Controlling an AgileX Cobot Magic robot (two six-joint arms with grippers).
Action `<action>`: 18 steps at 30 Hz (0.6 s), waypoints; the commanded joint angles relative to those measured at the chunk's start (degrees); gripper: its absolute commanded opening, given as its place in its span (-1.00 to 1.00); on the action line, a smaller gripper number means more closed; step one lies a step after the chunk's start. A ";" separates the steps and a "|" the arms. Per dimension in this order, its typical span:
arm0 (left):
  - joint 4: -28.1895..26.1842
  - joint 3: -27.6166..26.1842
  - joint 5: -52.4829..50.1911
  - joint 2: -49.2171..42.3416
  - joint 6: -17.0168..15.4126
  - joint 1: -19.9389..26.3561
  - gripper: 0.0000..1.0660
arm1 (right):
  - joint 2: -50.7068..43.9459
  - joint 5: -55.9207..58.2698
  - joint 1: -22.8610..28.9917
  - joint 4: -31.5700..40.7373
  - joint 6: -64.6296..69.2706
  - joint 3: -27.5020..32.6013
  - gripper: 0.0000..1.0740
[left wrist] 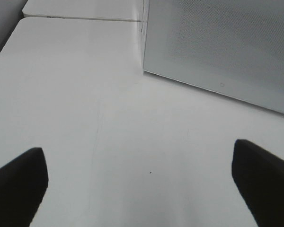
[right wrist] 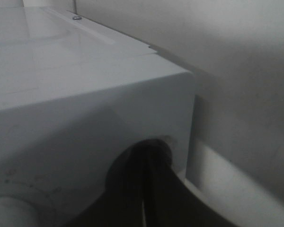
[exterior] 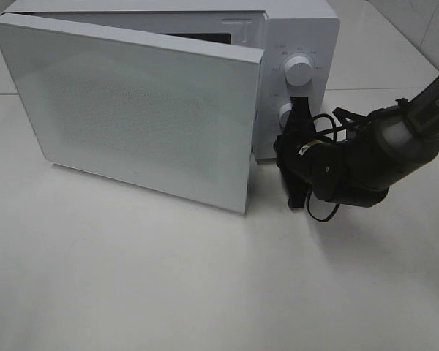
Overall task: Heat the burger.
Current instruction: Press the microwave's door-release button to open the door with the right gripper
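The burger is not in view; the half-open door [exterior: 132, 110] of the white microwave [exterior: 300, 36] hides the cavity. My right gripper [exterior: 284, 150] is at the microwave's front, beside the control panel and close to the door's free edge. In the right wrist view its fingers [right wrist: 151, 156] look closed together against a white microwave surface [right wrist: 85, 109]. My left gripper [left wrist: 142, 189] is open and empty above the white table [left wrist: 85, 118], facing the outer face of the door [left wrist: 227, 42]. The left gripper does not show in the exterior view.
Two round knobs [exterior: 300, 71] [exterior: 284, 111] sit on the control panel. The door swings out to the left over the table [exterior: 168, 292]. The right arm [exterior: 395, 146] and its cable lie to the right of the microwave.
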 commanded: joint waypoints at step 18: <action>-0.34 0.17 -0.46 -1.20 -0.34 0.06 0.83 | -3.95 -4.13 -1.72 -3.61 -4.18 -6.25 -1.00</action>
